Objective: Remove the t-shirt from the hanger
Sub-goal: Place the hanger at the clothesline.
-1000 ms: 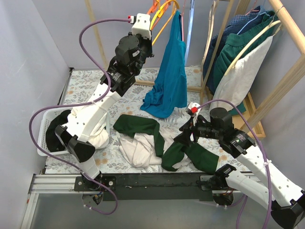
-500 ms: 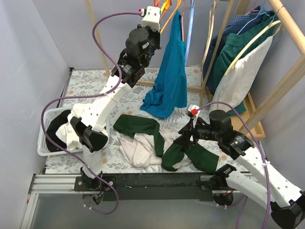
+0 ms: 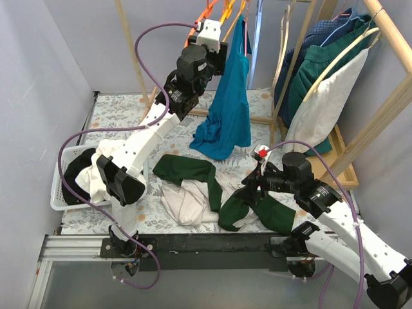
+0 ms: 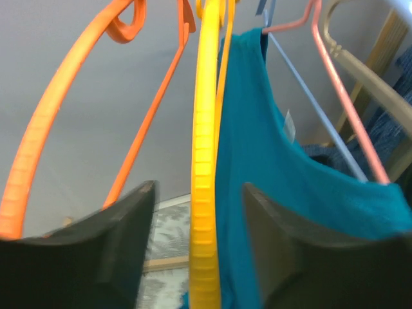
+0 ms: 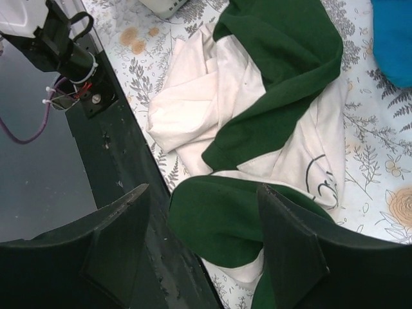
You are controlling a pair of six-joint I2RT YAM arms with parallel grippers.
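Note:
A teal t-shirt (image 3: 228,109) hangs from a pink hanger (image 4: 351,125) on the rail at the back, its hem resting on the table. In the left wrist view the t-shirt (image 4: 283,187) fills the right side. My left gripper (image 3: 221,53) is raised beside its collar, among the hangers. It is open (image 4: 199,187), with a yellow hanger (image 4: 205,161) standing between the fingers and the teal cloth against the right finger. My right gripper (image 3: 252,185) is open (image 5: 203,188) low over a dark green garment (image 5: 225,219) near the table's front edge.
Orange hangers (image 4: 58,109) hang left of the yellow one. Green and white shirts (image 3: 193,187) lie heaped on the floral table. A white basket (image 3: 61,174) of clothes sits at the left. A wooden rack (image 3: 386,38) with hung clothes stands on the right.
My left arm has lowered slightly and swung right into the hangers beside the teal t-shirt, and its jaws have opened. The right gripper has barely shifted, opening slightly wider.

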